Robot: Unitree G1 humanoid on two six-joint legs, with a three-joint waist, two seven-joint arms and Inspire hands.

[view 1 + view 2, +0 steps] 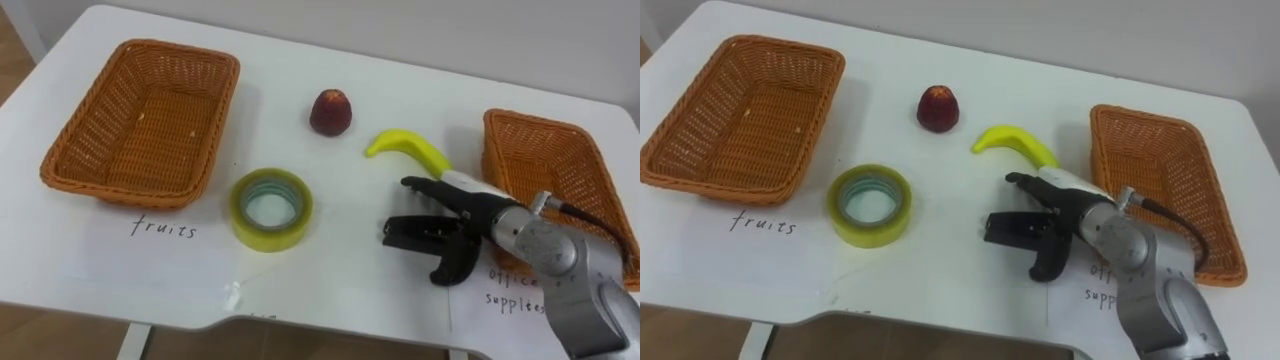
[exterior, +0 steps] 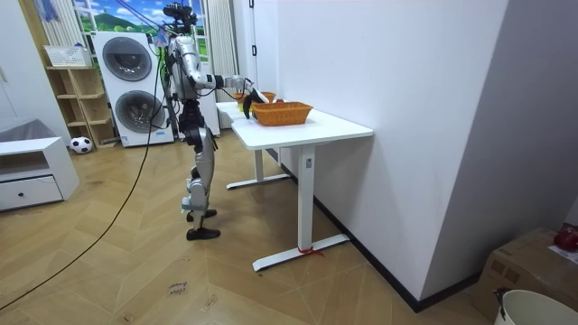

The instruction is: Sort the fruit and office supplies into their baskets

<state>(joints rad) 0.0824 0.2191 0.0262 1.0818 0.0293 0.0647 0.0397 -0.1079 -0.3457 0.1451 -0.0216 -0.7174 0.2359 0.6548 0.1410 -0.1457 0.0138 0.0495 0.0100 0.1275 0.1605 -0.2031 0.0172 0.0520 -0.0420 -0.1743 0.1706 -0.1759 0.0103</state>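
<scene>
Nothing is sorted yet: the right hand (image 1: 465,222) is open and empty, the banana (image 1: 410,148) lies just beyond its fingertips, the red fruit (image 1: 330,112) farther ahead-left, the tape (image 1: 270,208) to its left, the empty fruit basket (image 1: 130,192) far left, and the empty supplies basket (image 1: 520,117) just right.

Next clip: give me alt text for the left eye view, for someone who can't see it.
The robot's right hand is open and holds nothing, just below a yellow banana on a white table. A red fruit and a roll of yellow tape lie between the left basket and the right basket, both wicker and apparently empty.
</scene>
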